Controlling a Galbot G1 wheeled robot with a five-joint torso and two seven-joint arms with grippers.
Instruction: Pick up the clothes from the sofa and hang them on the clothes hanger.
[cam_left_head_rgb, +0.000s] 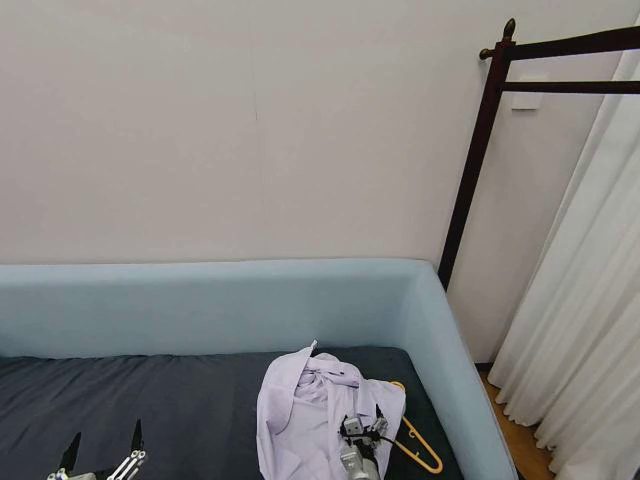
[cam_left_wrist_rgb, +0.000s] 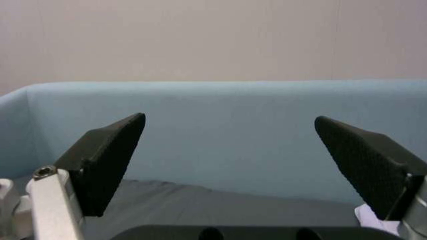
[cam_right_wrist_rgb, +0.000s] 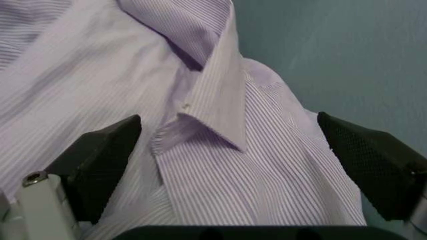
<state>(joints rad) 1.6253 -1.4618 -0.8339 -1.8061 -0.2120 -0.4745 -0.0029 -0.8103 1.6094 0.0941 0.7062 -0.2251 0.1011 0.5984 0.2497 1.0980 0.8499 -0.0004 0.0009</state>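
Observation:
A pale lilac striped shirt (cam_left_head_rgb: 310, 405) lies crumpled on the dark seat of the sofa (cam_left_head_rgb: 200, 300), near its right end. A yellow hanger (cam_left_head_rgb: 420, 445) pokes out from under the shirt's right side. My right gripper (cam_left_head_rgb: 362, 432) hovers directly over the shirt, open; in the right wrist view its fingers (cam_right_wrist_rgb: 100, 160) straddle the shirt's collar (cam_right_wrist_rgb: 213, 95) without touching it. My left gripper (cam_left_head_rgb: 102, 448) is open high over the seat at the left, its fingers (cam_left_wrist_rgb: 107, 160) facing the light blue sofa back (cam_left_wrist_rgb: 227, 135).
A dark wooden clothes rack (cam_left_head_rgb: 480, 150) stands right of the sofa against the wall, its top bar (cam_left_head_rgb: 570, 45) high up. White curtains (cam_left_head_rgb: 590, 330) hang at the far right. The wood floor (cam_left_head_rgb: 520, 440) shows beside the sofa's arm.

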